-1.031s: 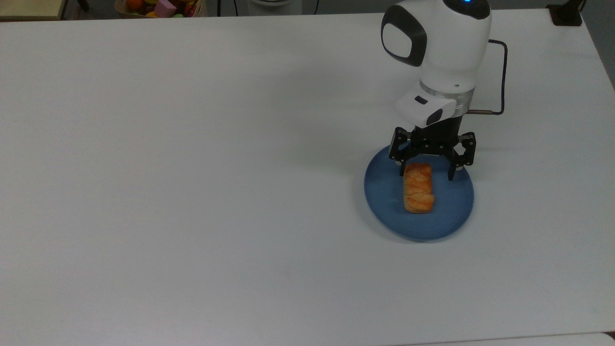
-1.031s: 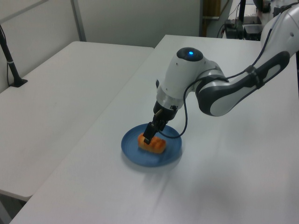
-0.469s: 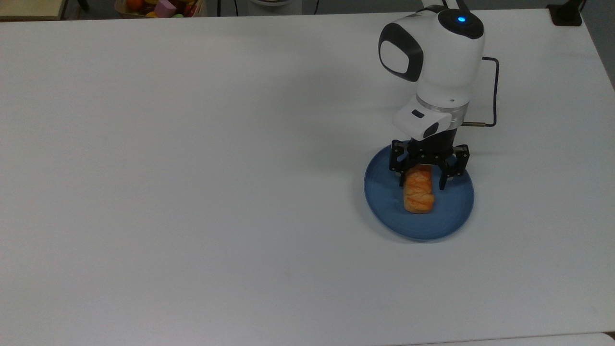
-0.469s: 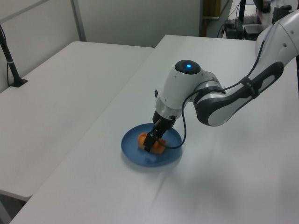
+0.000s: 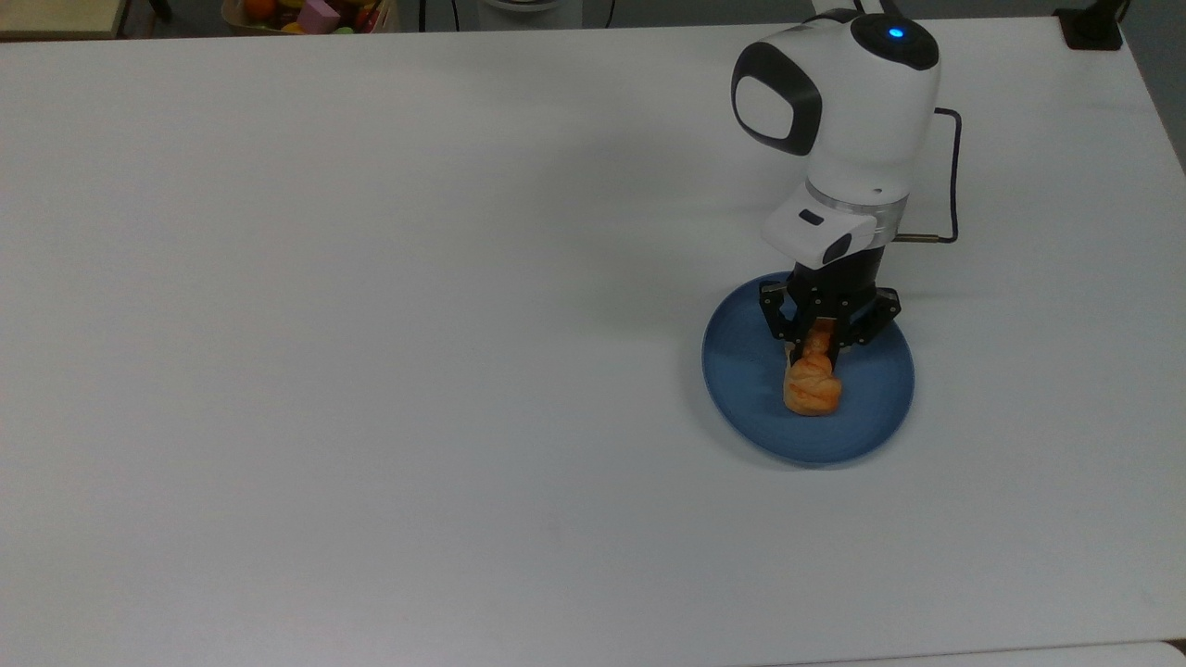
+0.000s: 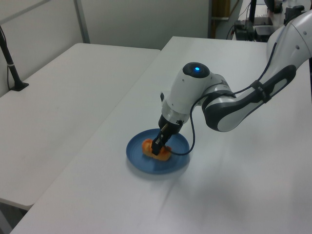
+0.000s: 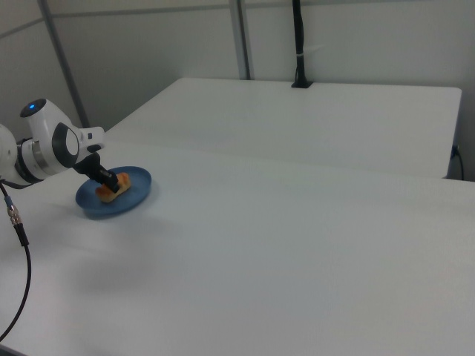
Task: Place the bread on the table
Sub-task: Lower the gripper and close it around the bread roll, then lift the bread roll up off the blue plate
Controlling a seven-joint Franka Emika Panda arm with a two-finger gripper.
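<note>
tool (image 5: pixel 819 345) pinching bread (image 5: pixel 813 382) — on plate (image 5: pixel 744 389)

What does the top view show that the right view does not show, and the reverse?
Top view alone: a container of colourful items beyond the table's far edge, the cable loop beside the wrist, and the two fingers closed on the upper end of the bread.

Right view alone: a second white table behind, with a black post standing on it.

Both: the end effector shut on the bread over the blue plate, on the white table.
</note>
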